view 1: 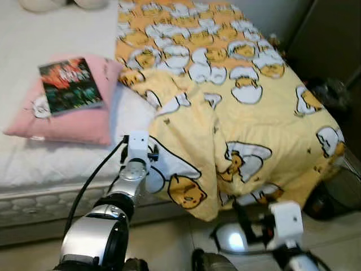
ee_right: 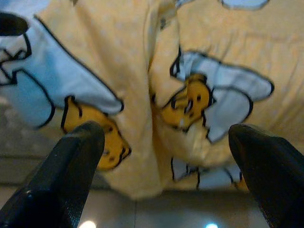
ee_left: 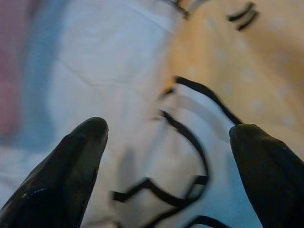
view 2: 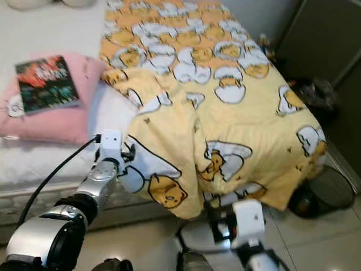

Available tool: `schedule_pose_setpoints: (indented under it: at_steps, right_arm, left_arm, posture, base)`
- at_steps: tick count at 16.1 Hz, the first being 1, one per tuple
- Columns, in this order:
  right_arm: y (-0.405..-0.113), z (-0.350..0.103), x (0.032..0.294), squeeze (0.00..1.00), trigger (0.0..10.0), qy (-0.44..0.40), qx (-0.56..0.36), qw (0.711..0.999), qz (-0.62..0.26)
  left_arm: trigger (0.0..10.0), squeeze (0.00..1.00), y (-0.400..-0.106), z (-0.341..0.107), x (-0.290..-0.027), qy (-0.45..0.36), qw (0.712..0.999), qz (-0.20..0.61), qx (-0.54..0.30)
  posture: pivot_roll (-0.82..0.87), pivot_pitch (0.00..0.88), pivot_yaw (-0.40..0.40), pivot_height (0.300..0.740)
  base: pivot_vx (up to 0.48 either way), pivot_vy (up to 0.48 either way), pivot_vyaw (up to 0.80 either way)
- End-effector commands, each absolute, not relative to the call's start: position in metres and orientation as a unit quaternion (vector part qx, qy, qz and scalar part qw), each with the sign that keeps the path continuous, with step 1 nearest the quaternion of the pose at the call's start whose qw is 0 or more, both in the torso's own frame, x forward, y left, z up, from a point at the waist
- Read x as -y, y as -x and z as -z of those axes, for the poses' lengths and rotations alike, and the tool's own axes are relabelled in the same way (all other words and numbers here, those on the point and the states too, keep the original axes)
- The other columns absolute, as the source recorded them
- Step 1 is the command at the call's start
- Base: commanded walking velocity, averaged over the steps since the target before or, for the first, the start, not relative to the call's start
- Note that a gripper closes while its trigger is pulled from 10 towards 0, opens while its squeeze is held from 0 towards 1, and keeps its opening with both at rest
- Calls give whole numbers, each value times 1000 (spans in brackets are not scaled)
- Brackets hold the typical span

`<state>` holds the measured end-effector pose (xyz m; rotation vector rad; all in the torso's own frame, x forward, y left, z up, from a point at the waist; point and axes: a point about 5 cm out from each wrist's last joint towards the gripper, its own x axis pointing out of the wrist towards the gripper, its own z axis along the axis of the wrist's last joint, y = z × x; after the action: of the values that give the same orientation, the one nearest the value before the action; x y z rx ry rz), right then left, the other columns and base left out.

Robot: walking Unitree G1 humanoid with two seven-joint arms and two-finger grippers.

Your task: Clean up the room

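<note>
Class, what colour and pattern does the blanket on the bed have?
The blanket is yellow with white cartoon eggs and yolk figures, clearest in the left eye view.

Silver arms, black cable, white wrist blocks, left claw (ee_left: 166,166) glossy black fingers

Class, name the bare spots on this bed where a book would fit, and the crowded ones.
Free: white sheet above the pink pillow, and the strip between pillow and yellow blanket. Crowded: the pillow, already bearing a book, and the rumpled blanket edge near the left gripper.
</note>
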<state>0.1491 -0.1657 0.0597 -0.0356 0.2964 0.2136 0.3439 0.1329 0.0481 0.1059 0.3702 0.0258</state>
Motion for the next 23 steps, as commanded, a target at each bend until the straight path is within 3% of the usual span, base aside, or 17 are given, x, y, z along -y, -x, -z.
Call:
schedule_pose_setpoints:
  at_steps: [1, 8, 9, 10, 11, 23]
  right_arm:
    - [-145, -67, 164, 0, 10000, 26, -146, 982, -115]
    - [-112, -75, 168, 0, 10000, 32, -189, 974, -117]
    - [-108, -76, 167, 0, 10000, 31, -195, 973, -116]
    - [-108, -76, 167, 0, 10000, 30, -197, 973, -117]
    - [-107, -75, 165, 0, 10000, 29, -199, 973, -117]
    - [-124, -67, 156, 0, 10000, 21, -197, 971, -135]
  left_arm:
    - [10000, 0, -347, -53, -126, -50, 983, 3, -174]
    - [10000, 0, -339, -40, -136, -92, 975, -26, -201]
    - [5686, 0, -337, -38, -136, -92, 973, -22, -210]
    - [5686, 0, -337, -38, -136, -93, 973, -22, -212]
    - [0, 0, -338, -38, -137, -97, 972, -24, -213]
    - [0, 0, -321, -17, -158, -147, 951, -13, -270]
  posture:
    - [-302, 209, -74, 740]
    - [-368, 280, -106, 740]
    - [-371, 285, -104, 740]
    - [-371, 285, -104, 740]
    - [-369, 285, -101, 740]
    - [-316, 239, -85, 740]
  base:
    - [0, 0, 0]
    - [0, 0, 0]
    - [0, 0, 0]
    - [0, 0, 0]
    - [0, 0, 0]
    - [0, 0, 0]
